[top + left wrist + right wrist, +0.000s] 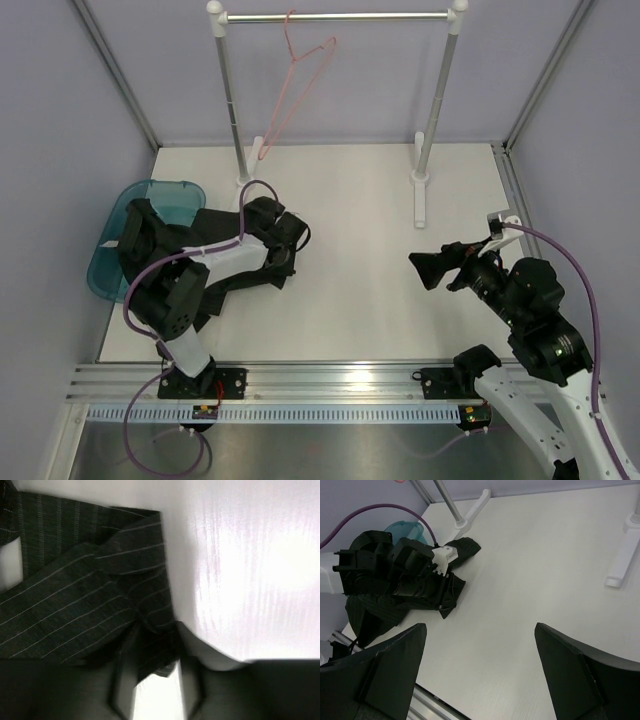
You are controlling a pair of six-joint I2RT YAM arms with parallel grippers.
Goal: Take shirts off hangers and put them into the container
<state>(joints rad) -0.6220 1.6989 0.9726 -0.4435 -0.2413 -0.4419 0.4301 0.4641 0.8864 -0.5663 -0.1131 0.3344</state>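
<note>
Robotics laboratory test cell. Identifying features: a white table enclosed on three sides by plain lavender wall panels set in bare aluminium posts; a slotted aluminium rail along the near edge carrying two robot arms, left arm and right arm, with exposed purple cable looping from them. Furnishings are staged props only: one metal garment rail on white feet, bearing a pink wire hanger, and one teal tub.
</note>
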